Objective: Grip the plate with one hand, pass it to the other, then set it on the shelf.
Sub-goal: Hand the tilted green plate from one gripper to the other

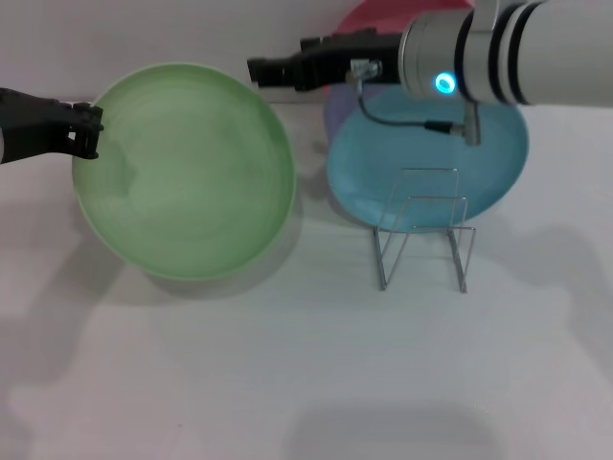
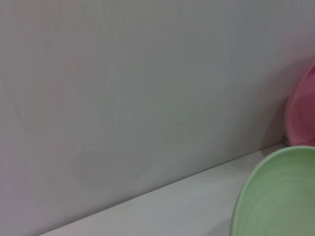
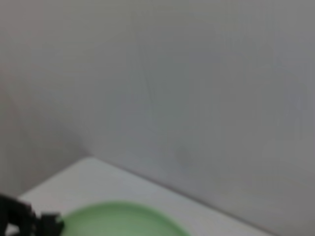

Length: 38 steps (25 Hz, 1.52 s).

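The light green plate [image 1: 187, 172] hangs a little above the white table, casting a shadow under it. My left gripper [image 1: 88, 129] is shut on its left rim. My right gripper [image 1: 261, 71] reaches in from the right, its tip just at the plate's far right rim; I cannot see whether it touches. The silver wire shelf [image 1: 423, 235] stands partly filled on the table right of the plate. The plate also shows in the left wrist view [image 2: 280, 196] and in the right wrist view [image 3: 123, 221], where the left gripper [image 3: 29, 222] holds its edge.
A turquoise-blue plate [image 1: 431, 158] leans in the shelf under my right arm. A lavender plate [image 1: 335, 110] and a pink plate [image 1: 378, 19] stand at the back by the wall. The pink plate also shows in the left wrist view [image 2: 302, 108].
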Each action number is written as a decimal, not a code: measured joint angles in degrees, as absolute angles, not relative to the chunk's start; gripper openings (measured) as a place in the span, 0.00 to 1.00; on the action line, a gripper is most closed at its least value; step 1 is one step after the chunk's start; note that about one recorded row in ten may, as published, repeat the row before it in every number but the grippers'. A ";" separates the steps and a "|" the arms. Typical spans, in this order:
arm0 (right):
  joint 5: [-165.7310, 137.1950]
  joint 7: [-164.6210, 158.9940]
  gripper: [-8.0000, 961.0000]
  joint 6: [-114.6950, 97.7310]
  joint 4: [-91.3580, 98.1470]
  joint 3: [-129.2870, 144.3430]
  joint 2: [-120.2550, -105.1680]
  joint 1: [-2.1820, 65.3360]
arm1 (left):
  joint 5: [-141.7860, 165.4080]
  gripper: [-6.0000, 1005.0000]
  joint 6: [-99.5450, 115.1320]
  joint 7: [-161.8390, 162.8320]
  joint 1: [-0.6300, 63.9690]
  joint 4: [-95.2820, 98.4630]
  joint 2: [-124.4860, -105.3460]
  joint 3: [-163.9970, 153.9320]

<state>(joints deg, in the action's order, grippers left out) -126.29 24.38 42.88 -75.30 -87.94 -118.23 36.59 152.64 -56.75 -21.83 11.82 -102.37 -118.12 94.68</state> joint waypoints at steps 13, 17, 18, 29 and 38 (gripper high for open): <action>-128.18 23.10 0.67 43.66 -69.63 -87.00 -118.82 37.66 | 152.48 0.04 -56.10 -21.89 11.62 -103.02 -118.17 94.18; -128.05 23.20 0.66 43.35 -68.21 -86.76 -118.83 38.86 | 152.49 0.04 -56.04 -21.89 11.61 -102.90 -118.23 94.14; -128.05 23.20 0.66 43.12 -67.63 -86.53 -118.83 39.36 | 152.49 0.04 -56.02 -21.89 11.61 -102.90 -118.27 94.10; -127.93 23.42 0.65 42.05 -64.03 -85.70 -118.83 42.53 | 152.40 0.04 -55.67 -21.89 11.88 -102.60 -118.30 93.60; -127.63 23.88 0.61 41.57 -63.77 -85.69 -118.82 42.75 | 152.23 0.04 -55.38 -21.89 11.61 -102.55 -118.29 93.60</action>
